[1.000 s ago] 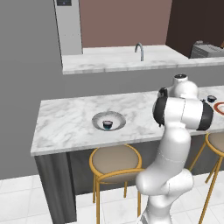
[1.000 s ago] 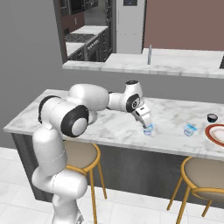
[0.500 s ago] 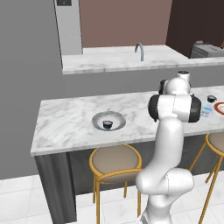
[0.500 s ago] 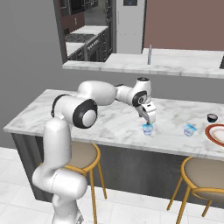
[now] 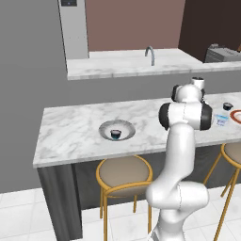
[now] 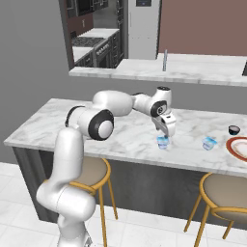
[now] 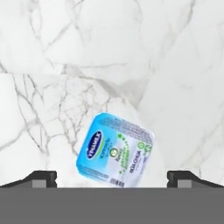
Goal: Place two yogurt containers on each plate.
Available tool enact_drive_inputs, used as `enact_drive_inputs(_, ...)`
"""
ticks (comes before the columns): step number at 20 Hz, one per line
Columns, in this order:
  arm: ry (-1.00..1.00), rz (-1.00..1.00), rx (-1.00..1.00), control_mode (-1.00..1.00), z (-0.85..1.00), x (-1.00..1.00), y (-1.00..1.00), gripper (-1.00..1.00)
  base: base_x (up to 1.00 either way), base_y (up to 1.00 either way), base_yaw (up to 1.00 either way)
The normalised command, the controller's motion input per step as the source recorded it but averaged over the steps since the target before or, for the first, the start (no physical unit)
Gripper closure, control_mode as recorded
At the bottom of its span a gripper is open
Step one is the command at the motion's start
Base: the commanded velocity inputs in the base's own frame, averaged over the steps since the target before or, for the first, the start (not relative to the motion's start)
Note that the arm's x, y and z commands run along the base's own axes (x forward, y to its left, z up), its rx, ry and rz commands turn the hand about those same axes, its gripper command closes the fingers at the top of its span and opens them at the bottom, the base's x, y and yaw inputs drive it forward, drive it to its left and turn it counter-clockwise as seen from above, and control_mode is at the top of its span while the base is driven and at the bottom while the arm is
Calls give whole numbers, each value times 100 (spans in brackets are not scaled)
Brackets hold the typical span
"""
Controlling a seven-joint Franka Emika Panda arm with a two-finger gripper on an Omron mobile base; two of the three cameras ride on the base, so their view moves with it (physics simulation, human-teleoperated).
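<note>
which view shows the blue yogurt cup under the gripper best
The hand view: the cup lies close up, label readable, between the open fingers. The right base view shows it small on the counter below the gripper. In the left base view the arm hides it.

Two cameras look forward and down from behind the arm, one from each side, both showing the same marble worktop (image 5: 80,132) from a distance. A third looks straight down, very near the worktop (image 7: 87,57).
</note>
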Motion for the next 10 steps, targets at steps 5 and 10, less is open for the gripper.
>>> enact_drive_inputs(5, -2, 0, 0, -100, -40, 1, 0, -100, 0, 0, 0)
enact_drive_inputs(10, -1, 0, 0, -100, -15, 0, 0, -100, 0, 0, 0)
